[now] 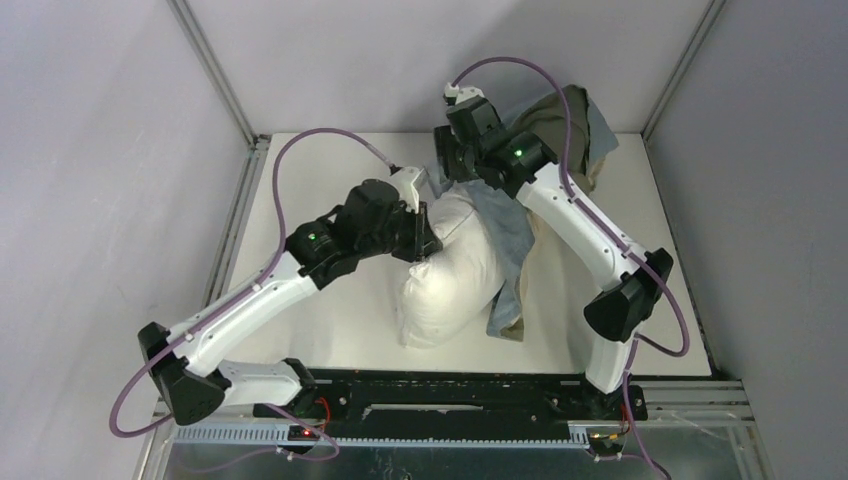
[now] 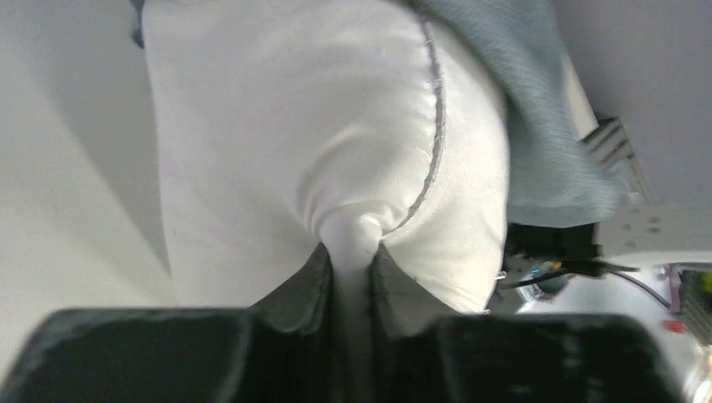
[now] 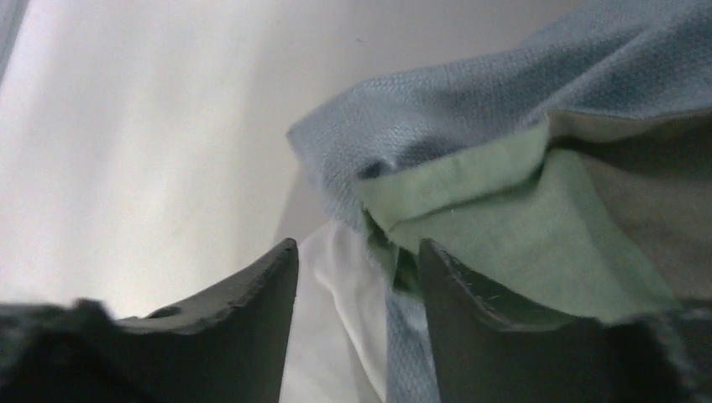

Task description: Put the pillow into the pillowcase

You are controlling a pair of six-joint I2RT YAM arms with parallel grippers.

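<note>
**Top external.** Bright, even light from above. I note soft shadows under both arms and beside the pillow (image 1: 450,285) on the table (image 1: 340,322). Focus is sharp throughout, and the wall lines lean slightly at the edges.

**Left wrist.** The pillow cloth is nearly blown-out white, though its seam is legible. The left gripper (image 2: 353,256) fingers (image 2: 298,290) form a dark, blurred mass along the bottom. The background at right is soft.

**Right wrist.** The pillowcase (image 3: 520,109) weave is crisp, and its folds hold dim shadow. The right gripper (image 3: 357,252) fingers (image 3: 243,319) are dark with slightly soft edges. The pale backdrop is a hazy gradient.
</note>
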